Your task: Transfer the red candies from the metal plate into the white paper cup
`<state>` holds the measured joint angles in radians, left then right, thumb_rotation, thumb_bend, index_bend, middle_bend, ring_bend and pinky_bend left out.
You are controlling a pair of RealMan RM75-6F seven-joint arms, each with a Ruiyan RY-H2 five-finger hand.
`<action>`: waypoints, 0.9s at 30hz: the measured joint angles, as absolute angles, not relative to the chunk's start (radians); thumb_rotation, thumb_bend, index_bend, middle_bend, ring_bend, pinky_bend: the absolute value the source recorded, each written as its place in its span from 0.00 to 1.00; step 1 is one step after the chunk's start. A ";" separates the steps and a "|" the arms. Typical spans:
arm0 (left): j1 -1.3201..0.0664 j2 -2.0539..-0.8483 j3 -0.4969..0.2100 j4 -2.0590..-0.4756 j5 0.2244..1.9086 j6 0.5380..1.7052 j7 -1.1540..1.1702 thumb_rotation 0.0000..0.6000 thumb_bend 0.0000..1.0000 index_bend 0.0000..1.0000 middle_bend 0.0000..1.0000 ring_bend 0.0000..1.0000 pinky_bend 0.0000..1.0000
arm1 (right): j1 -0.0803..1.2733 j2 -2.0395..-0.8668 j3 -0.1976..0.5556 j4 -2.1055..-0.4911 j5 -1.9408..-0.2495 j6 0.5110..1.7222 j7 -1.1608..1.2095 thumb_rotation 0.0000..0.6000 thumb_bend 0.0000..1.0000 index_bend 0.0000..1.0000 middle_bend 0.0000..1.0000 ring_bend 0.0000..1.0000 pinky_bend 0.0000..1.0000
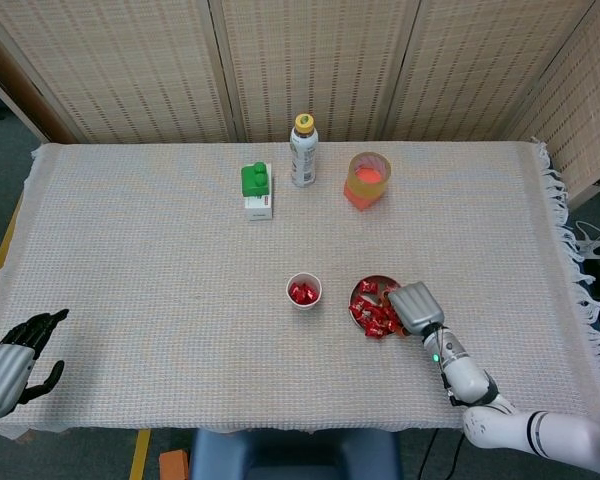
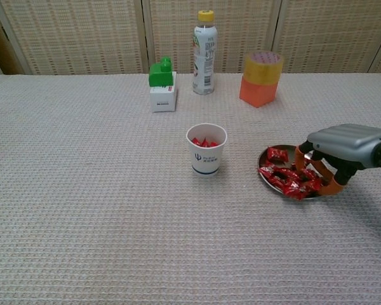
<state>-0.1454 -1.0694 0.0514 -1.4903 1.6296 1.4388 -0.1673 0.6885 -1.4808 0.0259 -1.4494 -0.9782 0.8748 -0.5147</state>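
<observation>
tablecloth (image 2: 89,190): matt, rough waffle-weave cloth. metal plate (image 2: 264,178): shiny. candies (image 2: 292,180): glossy red wrappers. paper cup (image 2: 206,150): matt white.

bottle (image 2: 204,52), green-topped box (image 2: 161,84), orange container (image 2: 261,79) along far edge.

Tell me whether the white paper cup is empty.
Not empty: the upright white paper cup already holds a few red candies, visible inside its rim.

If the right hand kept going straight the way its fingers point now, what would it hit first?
Most likely the red candies heaped on the metal plate; the right hand has its fingers curled down among them already. Farther along stands the paper cup, though depth is unclear.
</observation>
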 measured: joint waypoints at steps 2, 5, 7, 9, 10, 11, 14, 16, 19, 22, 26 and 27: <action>-0.145 -1.070 0.051 -1.490 1.628 1.438 -0.167 1.00 0.47 0.00 0.13 0.10 0.21 | 0.691 -1.487 0.025 -1.442 -0.974 0.876 -0.526 1.00 0.20 0.45 0.72 0.75 0.96; -0.146 -1.070 0.050 -1.490 1.626 1.438 -0.168 1.00 0.47 0.00 0.13 0.10 0.21 | 0.694 -1.496 0.024 -1.433 -0.970 0.880 -0.543 1.00 0.22 0.46 0.72 0.76 0.96; -0.146 -1.069 0.049 -1.490 1.625 1.437 -0.168 1.00 0.47 0.00 0.13 0.10 0.21 | 0.695 -1.501 0.023 -1.429 -0.965 0.882 -0.555 1.00 0.22 0.48 0.72 0.76 0.96; -0.147 -1.069 0.049 -1.489 1.625 1.435 -0.170 1.00 0.47 0.00 0.13 0.10 0.21 | 0.697 -1.503 0.023 -1.426 -0.959 0.884 -0.566 1.00 0.23 0.51 0.72 0.76 0.96; -0.147 -1.069 0.050 -1.489 1.625 1.435 -0.171 1.00 0.47 0.00 0.13 0.10 0.21 | 0.698 -1.505 0.023 -1.426 -0.955 0.886 -0.573 1.00 0.24 0.53 0.72 0.77 0.96; -0.147 -1.069 0.049 -1.489 1.625 1.434 -0.171 1.00 0.47 0.00 0.13 0.10 0.21 | 0.699 -1.506 0.023 -1.425 -0.953 0.888 -0.579 1.00 0.25 0.55 0.72 0.77 0.96; -0.147 -1.069 0.049 -1.488 1.624 1.435 -0.172 1.00 0.47 0.00 0.13 0.10 0.21 | 0.701 -1.510 0.023 -1.424 -0.944 0.895 -0.596 1.00 0.27 0.62 0.72 0.78 0.97; -0.147 -1.069 0.049 -1.488 1.624 1.436 -0.173 1.00 0.47 0.00 0.13 0.10 0.21 | 0.701 -1.513 0.023 -1.423 -0.937 0.900 -0.608 1.00 0.28 0.64 0.73 0.79 0.97; -0.146 -1.069 0.049 -1.488 1.625 1.437 -0.174 1.00 0.47 0.00 0.13 0.10 0.21 | 0.701 -1.518 0.023 -1.421 -0.929 0.906 -0.619 1.00 0.29 0.67 0.73 0.79 0.98; -0.146 -1.069 0.049 -1.487 1.626 1.438 -0.176 1.00 0.47 0.00 0.13 0.10 0.21 | 0.700 -1.524 0.023 -1.417 -0.928 0.911 -0.623 1.00 0.29 0.70 0.74 0.80 0.99; -0.146 -1.069 0.049 -1.485 1.627 1.440 -0.180 1.00 0.47 0.00 0.13 0.10 0.21 | 0.700 -1.531 0.023 -1.410 -0.926 0.914 -0.629 1.00 0.30 0.72 0.76 0.80 0.99; -0.146 -1.069 0.049 -1.485 1.628 1.440 -0.181 1.00 0.47 0.00 0.13 0.10 0.21 | 0.700 -1.533 0.024 -1.409 -0.926 0.915 -0.629 1.00 0.31 0.73 0.76 0.81 0.99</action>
<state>-0.1464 -1.0689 0.0490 -1.4846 1.6277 1.4397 -0.1805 0.6998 -1.5328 0.0237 -1.4091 -0.9256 0.9145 -0.6293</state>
